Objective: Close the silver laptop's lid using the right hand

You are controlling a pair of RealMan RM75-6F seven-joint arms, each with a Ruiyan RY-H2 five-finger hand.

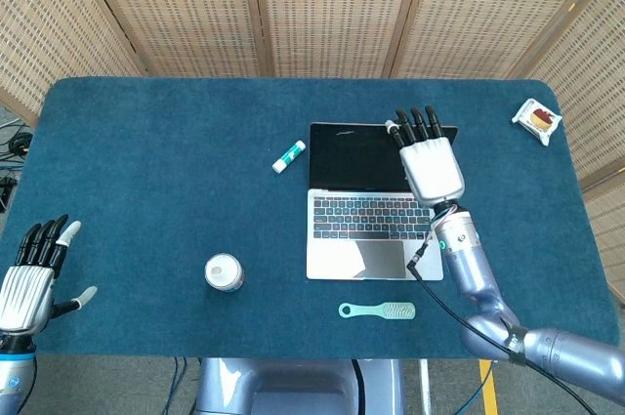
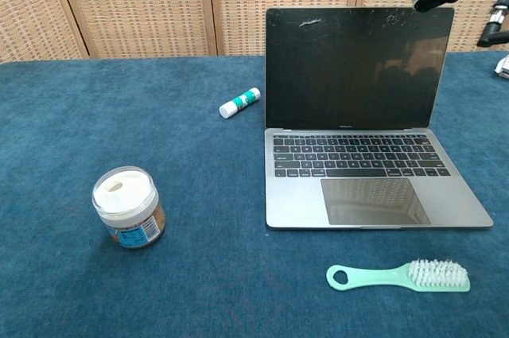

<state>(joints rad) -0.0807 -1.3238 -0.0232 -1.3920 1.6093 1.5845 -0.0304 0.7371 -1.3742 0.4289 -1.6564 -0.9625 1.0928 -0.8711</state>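
we see the open silver laptop (image 1: pixel 376 206) right of centre on the blue table (image 1: pixel 146 171), our right hand (image 1: pixel 427 153) with fingers partly curled over the top edge of its upright lid (image 2: pixel 359 67), and our left hand (image 1: pixel 29 273) empty, fingers apart, at the lower left.

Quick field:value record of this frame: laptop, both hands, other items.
laptop: open, screen upright and dark
right hand: above the lid's top edge, fingers partly curled; contact cannot be told
left hand: at the near left table edge, fingers apart, holds nothing
jar: left of laptop, upright
brush: in front of laptop
glue stick: lying behind and left of laptop
packet: far right corner
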